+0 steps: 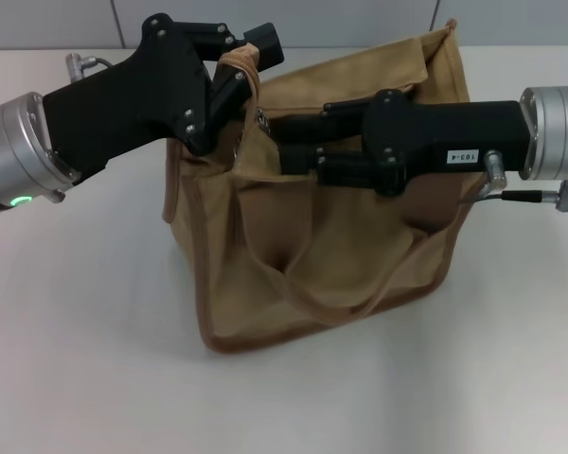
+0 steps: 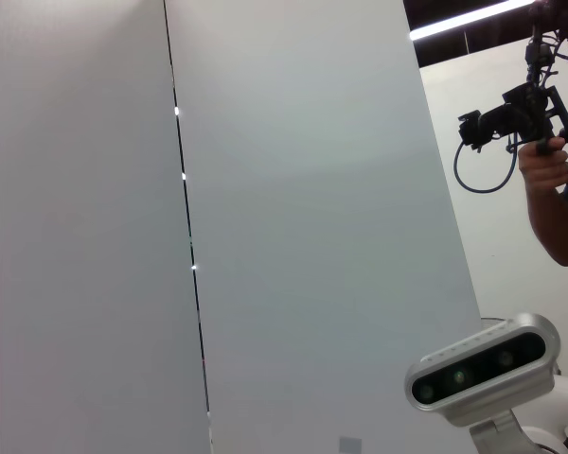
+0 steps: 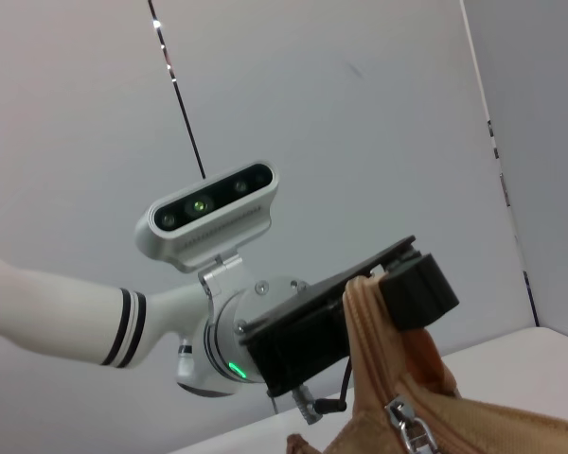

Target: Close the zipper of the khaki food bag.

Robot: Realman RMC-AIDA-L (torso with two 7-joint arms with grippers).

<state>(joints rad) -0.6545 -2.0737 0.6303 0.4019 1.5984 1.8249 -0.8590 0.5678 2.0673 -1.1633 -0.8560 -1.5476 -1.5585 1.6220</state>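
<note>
Presently catalogued, tool outward:

Left gripper: black two-finger tool, clamped on the raised end of the bag's rim; one finger pad presses against the pinched fabric peak in the right wrist view.

Right gripper: black long-fingered tool, reaching across the bag's mouth toward the left gripper's end; fingertips partly open at the rim, whether they pinch anything cannot be told.

Zipper: tan-taped line with a small silver metal slider and pull tab, sitting just below the fabric peak the left gripper pinches, at the tips of the right gripper.

Khaki food bag: boxy tan canvas tote with brown piped edges, standing directly beneath both grippers, mouth gaping open, sides slumped and creased.

Strap handle: darker tan band, drooping in a loop down the bag's near face, below the right gripper.

Table: plain white surface under the bag.

Left wrist camera unit: silver-grey bar on a white neck, behind the left gripper.
</note>
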